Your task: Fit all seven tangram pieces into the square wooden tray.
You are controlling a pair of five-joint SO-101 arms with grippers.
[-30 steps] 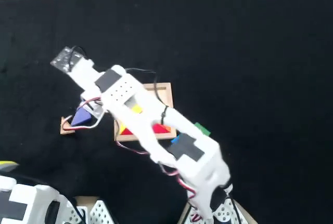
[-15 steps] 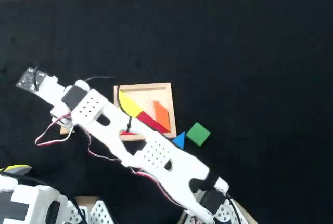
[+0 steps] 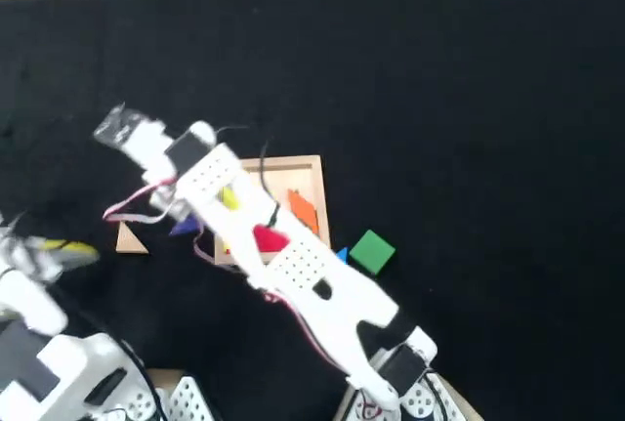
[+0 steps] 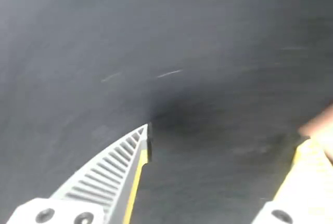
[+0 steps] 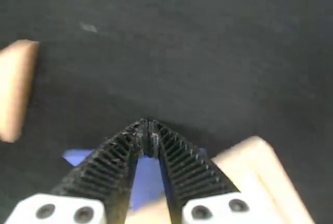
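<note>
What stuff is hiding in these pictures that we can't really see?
1. Tray: high view, the right arm lies across it, so pieces inside cannot be counted.
2. Purple piece: right wrist view, the fingers cover most of it.
3. Blue piece: high view, a corner peeks from under that arm.
4. Pale thing: left wrist view, blurred, cut off by the edge.

Green square [image 3: 372, 251] just beside wooden tray [image 3: 317, 179]
</note>
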